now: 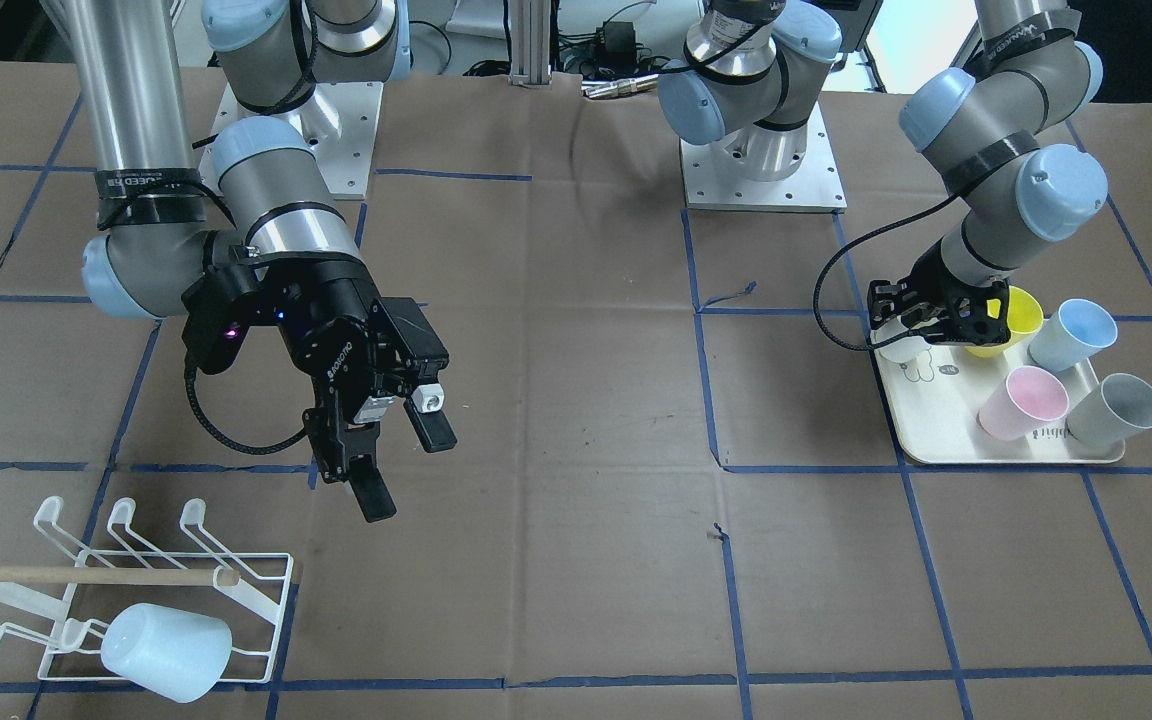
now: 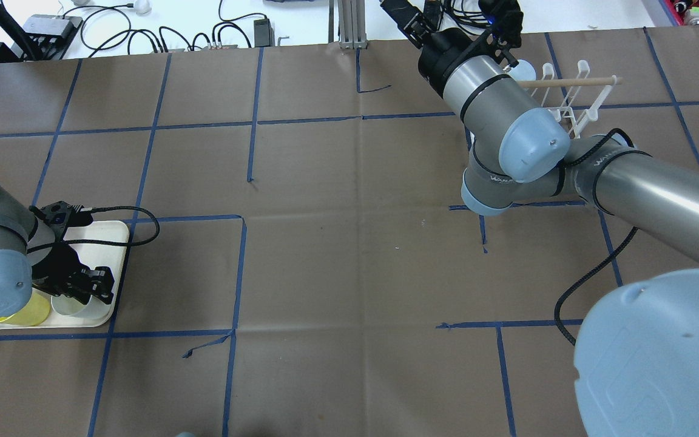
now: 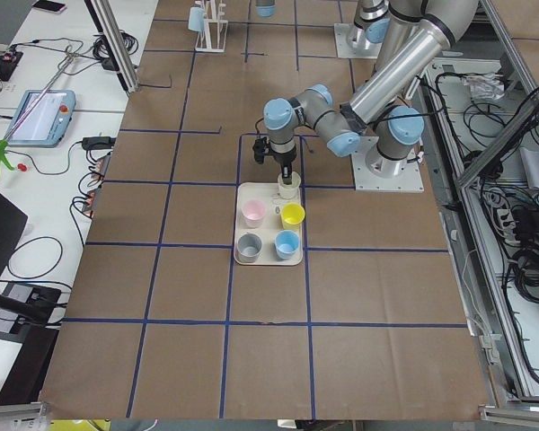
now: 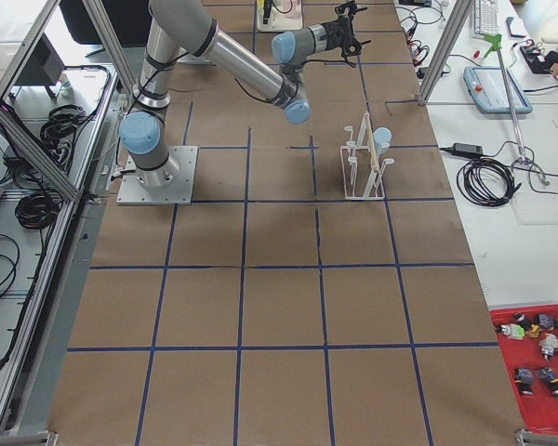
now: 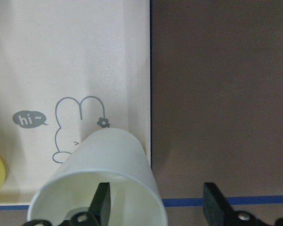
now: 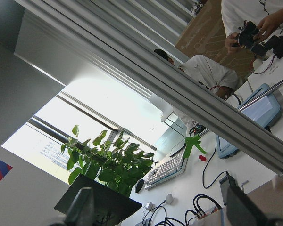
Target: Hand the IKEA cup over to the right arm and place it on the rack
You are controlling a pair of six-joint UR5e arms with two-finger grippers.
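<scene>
My left tool (image 5: pixel 156 200) stands wide astride the wall of the white plastic cup (image 5: pixel 104 165), one finger inside and one outside. The cup sits at a corner of the cream rectangular tray (image 5: pixel 85 56). My right tool (image 1: pixel 404 465) hangs wide and empty above the brown paper surface (image 1: pixel 576 400), near the white wire rack (image 1: pixel 86 575).

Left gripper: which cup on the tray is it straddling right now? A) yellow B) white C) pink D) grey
B: the left wrist view shows the left gripper with one finger inside the white cup and the other outside its wall, not yet closed on it.
</scene>
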